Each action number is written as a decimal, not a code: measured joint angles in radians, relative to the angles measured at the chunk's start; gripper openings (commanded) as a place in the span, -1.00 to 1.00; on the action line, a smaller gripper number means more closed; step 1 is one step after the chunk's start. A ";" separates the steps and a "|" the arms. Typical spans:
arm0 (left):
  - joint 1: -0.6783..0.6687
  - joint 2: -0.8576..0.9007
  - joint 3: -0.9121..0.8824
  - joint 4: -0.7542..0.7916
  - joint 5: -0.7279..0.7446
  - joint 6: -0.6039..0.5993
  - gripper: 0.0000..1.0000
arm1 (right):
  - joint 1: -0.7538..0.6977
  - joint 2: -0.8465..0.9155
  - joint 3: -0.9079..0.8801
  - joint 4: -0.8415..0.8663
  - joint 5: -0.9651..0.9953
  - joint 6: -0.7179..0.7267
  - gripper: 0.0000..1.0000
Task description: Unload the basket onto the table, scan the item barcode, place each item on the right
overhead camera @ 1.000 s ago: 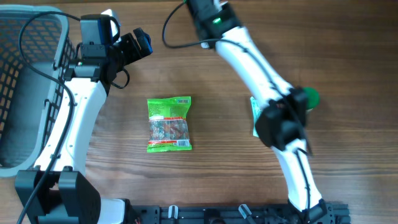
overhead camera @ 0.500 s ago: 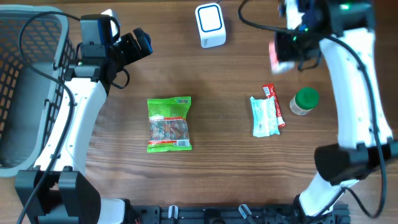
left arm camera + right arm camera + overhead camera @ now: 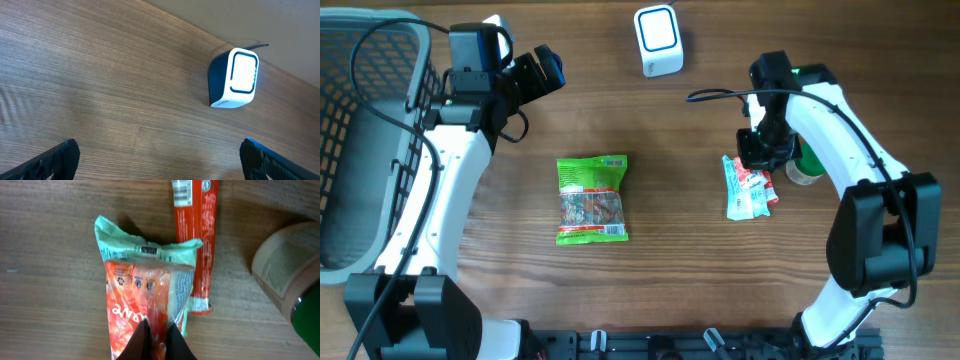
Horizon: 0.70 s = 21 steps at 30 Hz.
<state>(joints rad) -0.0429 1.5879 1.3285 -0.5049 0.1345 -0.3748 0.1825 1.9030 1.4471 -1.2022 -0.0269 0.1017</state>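
While the glossy orange-red packet point(image 3: 142, 297) with white lettering hangs pinched in our right gripper point(image 3: 155, 339) over the mint-green pouch point(image 3: 117, 237), beside the red bar point(image 3: 202, 235) and green-lidded jar point(image 3: 280, 265), our left gripper point(image 3: 157, 151) gapes wide near the scanner point(image 3: 235, 77).

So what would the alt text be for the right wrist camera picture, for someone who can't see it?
Two black jaws pinch the edge of a clear plastic packet printed in orange-red. Beyond it on the brown wooden table lie a mint-green packet, a long red stick wrapper and, at the right edge, a green-lidded jar.
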 measured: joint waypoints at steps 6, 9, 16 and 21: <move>0.000 0.000 0.000 0.000 0.000 0.000 1.00 | 0.000 0.000 -0.017 0.022 0.002 0.003 -0.26; 0.000 0.000 0.000 0.000 0.000 0.000 1.00 | 0.000 0.000 -0.018 0.022 0.002 0.004 -0.15; 0.000 0.000 0.000 0.000 0.000 0.000 1.00 | 0.000 0.000 -0.015 0.023 0.002 0.003 -0.12; 0.000 0.000 0.000 0.000 0.000 0.000 1.00 | 0.004 0.000 0.045 0.018 -0.040 0.003 -0.10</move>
<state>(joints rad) -0.0429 1.5879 1.3285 -0.5045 0.1345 -0.3744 0.1864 1.9026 1.4921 -1.1843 -0.0669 0.1051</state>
